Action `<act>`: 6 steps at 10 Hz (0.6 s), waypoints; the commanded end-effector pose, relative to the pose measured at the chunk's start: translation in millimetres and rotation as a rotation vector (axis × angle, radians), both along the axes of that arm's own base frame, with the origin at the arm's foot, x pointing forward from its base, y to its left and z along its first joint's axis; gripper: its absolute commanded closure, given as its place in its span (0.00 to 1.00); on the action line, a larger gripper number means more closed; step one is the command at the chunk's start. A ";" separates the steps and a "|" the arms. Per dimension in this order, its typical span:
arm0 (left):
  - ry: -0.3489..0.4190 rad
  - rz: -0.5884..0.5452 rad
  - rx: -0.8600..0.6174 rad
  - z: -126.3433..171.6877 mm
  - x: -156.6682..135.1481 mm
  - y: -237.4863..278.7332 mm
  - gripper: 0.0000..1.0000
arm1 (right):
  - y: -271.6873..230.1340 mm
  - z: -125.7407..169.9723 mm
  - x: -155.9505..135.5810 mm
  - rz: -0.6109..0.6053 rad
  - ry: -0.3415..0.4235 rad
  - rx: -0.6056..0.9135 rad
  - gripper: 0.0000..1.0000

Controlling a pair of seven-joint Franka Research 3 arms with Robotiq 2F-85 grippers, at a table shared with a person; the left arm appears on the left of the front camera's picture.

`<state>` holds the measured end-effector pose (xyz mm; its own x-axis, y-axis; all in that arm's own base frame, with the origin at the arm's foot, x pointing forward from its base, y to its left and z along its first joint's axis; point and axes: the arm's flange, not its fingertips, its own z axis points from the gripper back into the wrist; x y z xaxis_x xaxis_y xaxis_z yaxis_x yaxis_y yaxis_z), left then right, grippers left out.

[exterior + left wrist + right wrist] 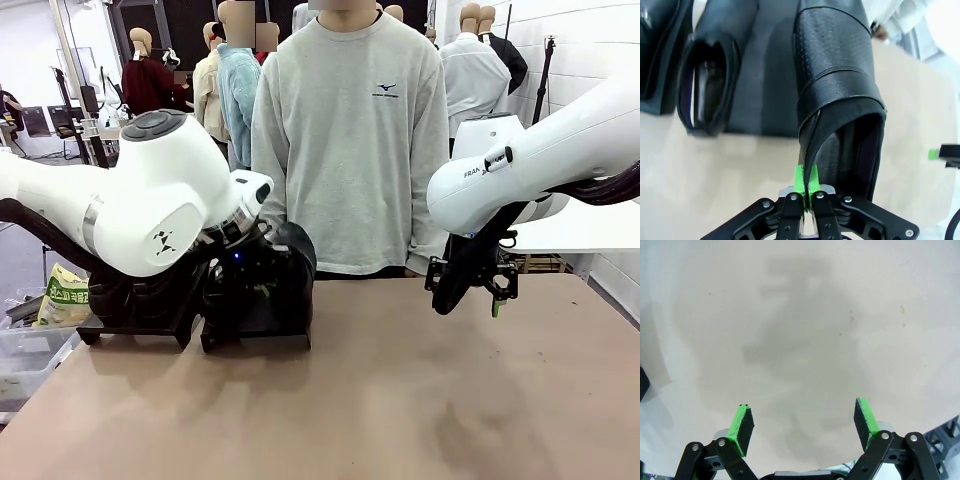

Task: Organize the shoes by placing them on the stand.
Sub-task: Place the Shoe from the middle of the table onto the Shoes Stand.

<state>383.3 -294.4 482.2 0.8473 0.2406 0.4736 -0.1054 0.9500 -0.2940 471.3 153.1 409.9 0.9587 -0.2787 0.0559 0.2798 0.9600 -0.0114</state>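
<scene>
1. Here, in the left wrist view, the left gripper [806, 184] sits at the bottom centre with its green pads pressed together on the thin heel rim of a black shoe [837, 95], which runs up the middle of the frame.
2. That shoe lies with its toe over the stand [765, 75], a matte-black platform in the upper centre; whether the sole rests fully on it I cannot tell.
3. A second shoe [707, 85] lies on the stand just beside it, at centre left, and part of a third dark shoe [655, 45] shows at the upper left edge.
4. In the front view the stand [255, 335] is at lower left, mostly hidden behind the left arm.
5. The right gripper [802, 425] has its fingers spread wide apart over bare table [800, 315], holding nothing; in the front view it hangs at centre right [490, 295].
6. To do this step well, I would judge: settle the held shoe flat and parallel to its neighbour, leaving a gap, and let go only once the sole bears on the slope, since a pinch on a soft rim may let the shoe swing.
7. Readable writing: "FRA" on the right arm [520, 165]; a small logo on the person's sweatshirt [385, 90], too small to read.
</scene>
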 end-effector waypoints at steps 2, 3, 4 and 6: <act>-0.143 0.026 0.060 -5.9 23.8 -7.8 1.00 | -0.7 -0.8 0.2 0.008 -0.003 -0.011 0.00; -0.129 0.028 0.081 -15.7 34.3 -8.1 1.00 | -0.7 -0.8 0.2 0.008 -0.003 -0.011 0.00; -0.131 0.032 0.103 -23.2 39.8 -9.5 1.00 | -0.7 -0.8 0.2 0.008 -0.003 -0.011 0.00; -0.132 0.039 0.125 -36.9 48.6 -12.2 1.00 | -0.7 -0.8 0.2 0.008 -0.003 -0.011 0.00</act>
<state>417.7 -285.2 449.6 0.8031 0.1696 0.5712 -0.0841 0.9813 -0.1732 471.3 153.2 409.9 0.9588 -0.2786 0.0559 0.2796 0.9600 -0.0114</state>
